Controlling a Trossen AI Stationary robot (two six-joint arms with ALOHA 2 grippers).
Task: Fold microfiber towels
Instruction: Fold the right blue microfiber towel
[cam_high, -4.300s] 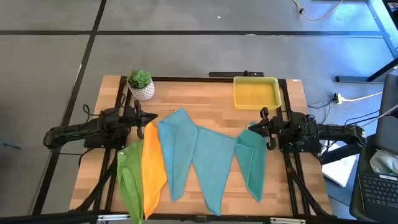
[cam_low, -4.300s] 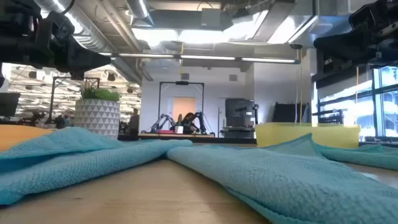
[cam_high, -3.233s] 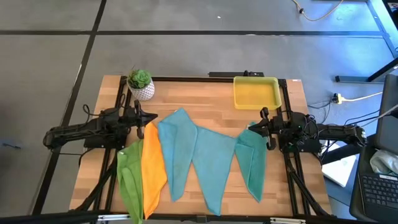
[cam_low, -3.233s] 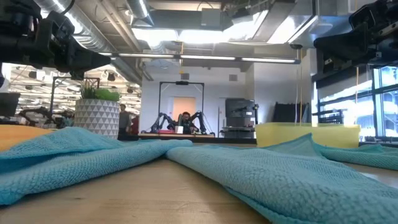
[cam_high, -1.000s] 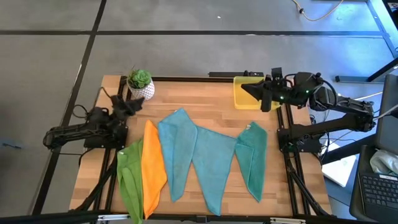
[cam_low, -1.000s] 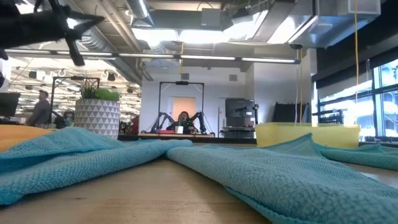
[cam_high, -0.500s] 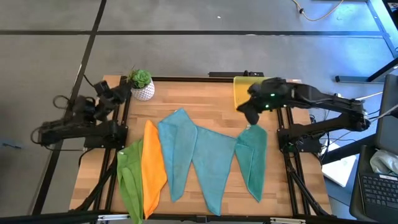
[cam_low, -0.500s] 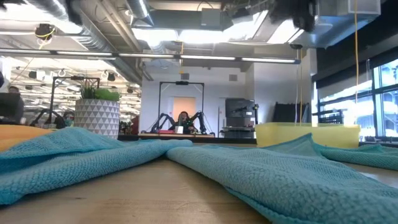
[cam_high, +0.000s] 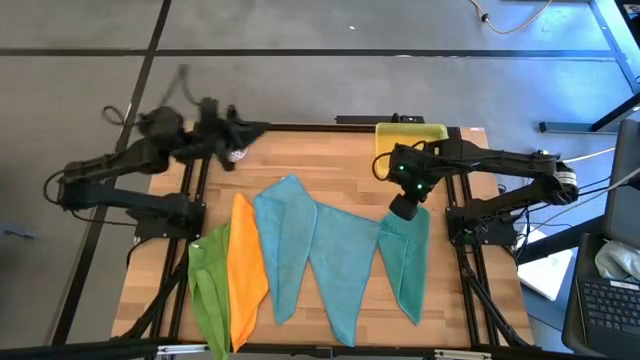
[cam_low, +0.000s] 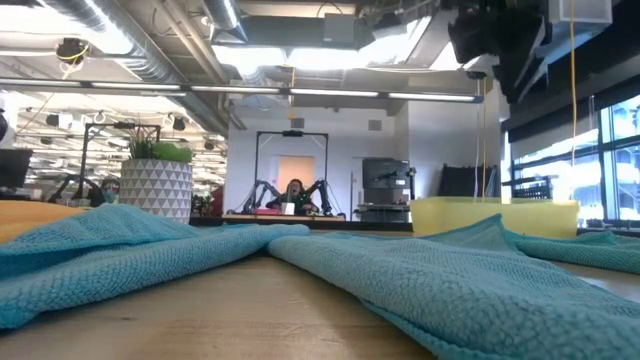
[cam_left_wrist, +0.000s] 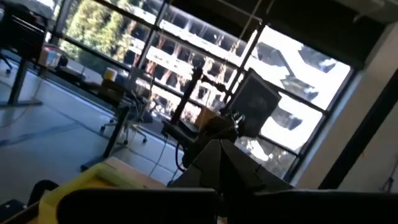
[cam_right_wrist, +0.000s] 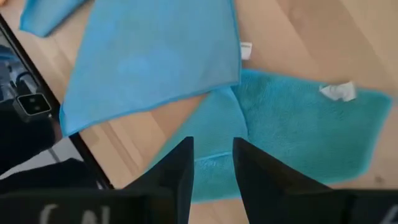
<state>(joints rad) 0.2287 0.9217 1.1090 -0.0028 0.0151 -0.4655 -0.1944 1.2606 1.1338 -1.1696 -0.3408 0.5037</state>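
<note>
Five towels lie fanned across the front half of the table (cam_high: 330, 150), each narrowing to a point: the green towel (cam_high: 207, 285) and orange towel (cam_high: 246, 262) overlap at the left, the green one running off the front edge; two light blue towels (cam_high: 283, 240) (cam_high: 340, 265) overlap in the middle, and the darker teal towel (cam_high: 405, 260) lies at the right, its left edge touching the middle pair. The right gripper (cam_high: 404, 209) hangs directly over the teal towel's far corner, pointing down; in its wrist view the fingers (cam_right_wrist: 180, 171) stand slightly apart with nothing between them, above the spot where a light blue towel's edge lies on the teal one, whose white label (cam_right_wrist: 337, 91) shows near its hem. The left gripper (cam_high: 236, 132) is raised at the table's far left corner, over the potted plant (cam_low: 157, 180), its fingers pressed together and empty. The yellow tray (cam_high: 408, 132) sits at the far right edge, partly under the right arm. Bare wood runs along the far half between plant and tray, and in narrow wedges between the towels' points near the front edge.
</note>
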